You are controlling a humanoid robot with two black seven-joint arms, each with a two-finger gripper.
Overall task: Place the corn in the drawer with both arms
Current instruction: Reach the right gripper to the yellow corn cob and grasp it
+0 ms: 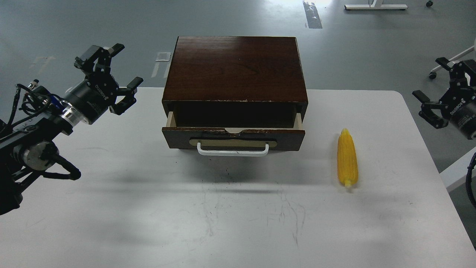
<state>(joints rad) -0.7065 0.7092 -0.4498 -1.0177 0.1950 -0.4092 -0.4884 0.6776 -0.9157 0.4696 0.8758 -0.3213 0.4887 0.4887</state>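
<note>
The corn [347, 158] lies on the table [148, 223] near its right edge, tip pointing toward the far edge, just right of the drawer [233, 138], which is pulled partly out of the cabinet [236, 69]. The left gripper [115, 76] hovers over the far-left corner, fingers spread, empty. The right gripper [438, 91] hangs beyond the right edge, fingers spread, empty.

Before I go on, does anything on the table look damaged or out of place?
Yes: the dark brown wooden drawer front has a chipped top edge, with a notch of pale wood showing at its middle above the white bar handle. The drawer is already partly open. The bright yellow corn cob lies intact to its right.
</note>
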